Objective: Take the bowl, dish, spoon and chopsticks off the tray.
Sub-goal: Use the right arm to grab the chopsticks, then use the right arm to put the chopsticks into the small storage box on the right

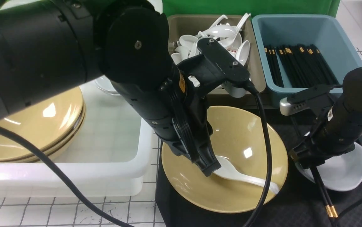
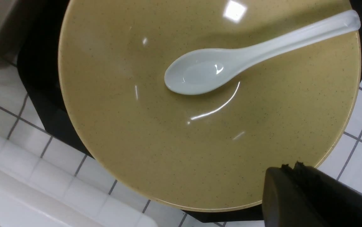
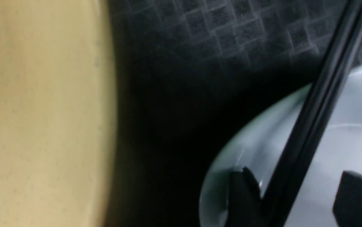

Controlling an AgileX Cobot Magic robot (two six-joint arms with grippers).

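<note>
The right wrist view shows the right pincer (image 3: 294,176) open astride the chopsticks (image 3: 313,119), lying across the dish (image 3: 351,142). The left pincer (image 1: 211,170), seemingly closed and empty, hangs over the spoon (image 1: 244,177) in the bowl (image 1: 247,132). All sit on the tray (image 1: 294,211) at the table's (image 1: 73,211) near edge.

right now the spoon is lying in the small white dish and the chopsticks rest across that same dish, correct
Not quite. The left wrist view shows the spoon lying in the yellow bowl, not in the white dish. The chopsticks do rest across that dish.
</note>
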